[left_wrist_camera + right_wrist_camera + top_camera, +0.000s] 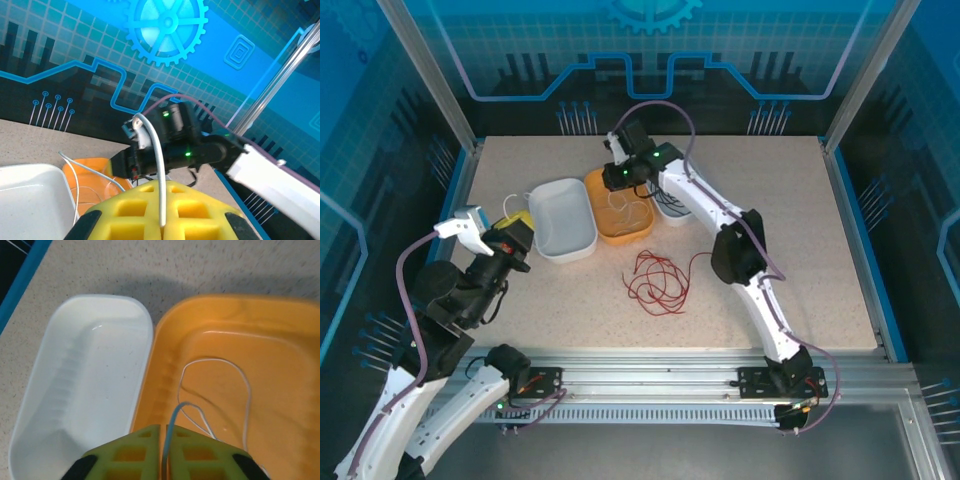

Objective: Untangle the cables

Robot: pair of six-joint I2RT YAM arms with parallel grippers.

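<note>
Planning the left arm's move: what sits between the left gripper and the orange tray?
The white tray, seen in the top view, lies between the left gripper and the orange tray.

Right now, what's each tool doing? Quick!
Left tool: closed, holding the white cable.
Right tool: opening, letting go of the white cable.

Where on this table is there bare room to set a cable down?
Bare tabletop between the right arm and the right edge; also the strip between red cable and near edge. Crowded around the orange tray and white tray.
</note>
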